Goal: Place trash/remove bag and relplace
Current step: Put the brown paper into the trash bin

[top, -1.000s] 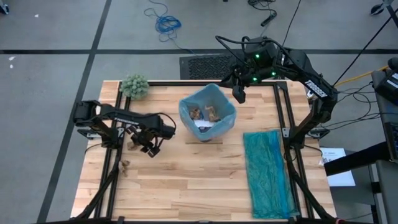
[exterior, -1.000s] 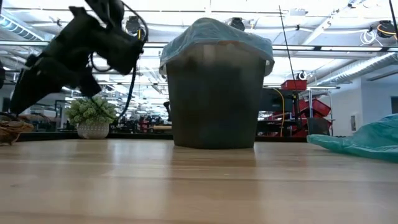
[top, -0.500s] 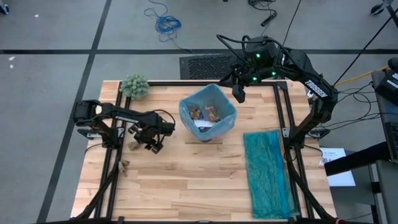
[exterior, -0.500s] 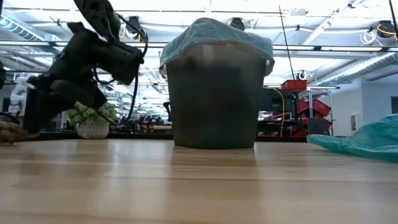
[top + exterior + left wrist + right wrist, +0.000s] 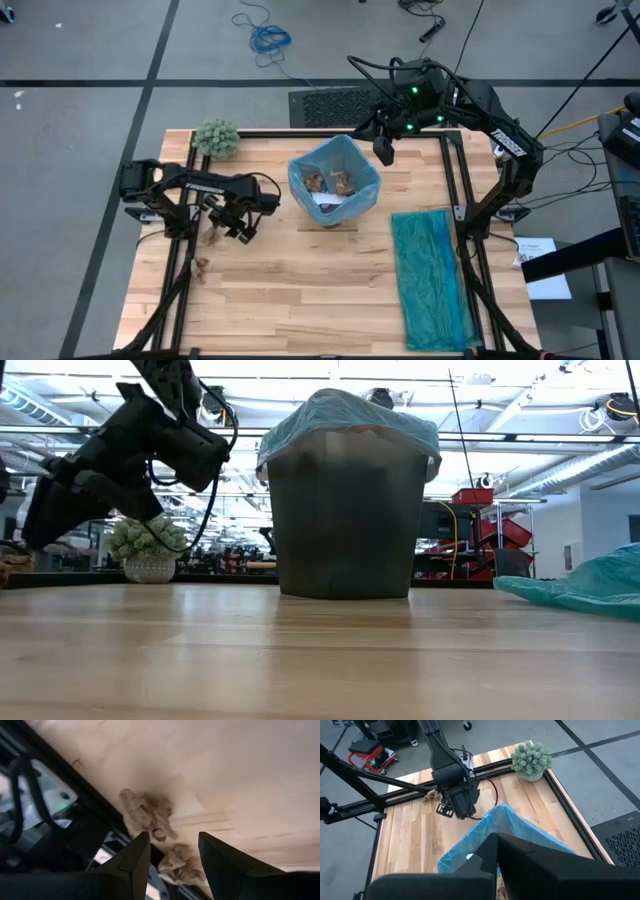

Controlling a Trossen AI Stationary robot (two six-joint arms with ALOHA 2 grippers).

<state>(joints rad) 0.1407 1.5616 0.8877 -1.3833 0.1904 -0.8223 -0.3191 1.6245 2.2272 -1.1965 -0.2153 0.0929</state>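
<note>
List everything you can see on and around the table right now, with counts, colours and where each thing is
Bin: one, dark, table centre, lined with the light blue bag.
Trash in bin: several brown wads and white bits.
Loose trash: one brown wad at the left edge by the left gripper, another nearer the front.
Teal bag: one, flat on the table's right side.
Plant: one, green, back left corner.
Blue cable: one, on the floor behind.
Left gripper: open, over the left-edge wads.
Right gripper: shut, above the bin's back rim.

Brown wads (image 5: 520,832) below left tool (image 5: 445,810)
</note>
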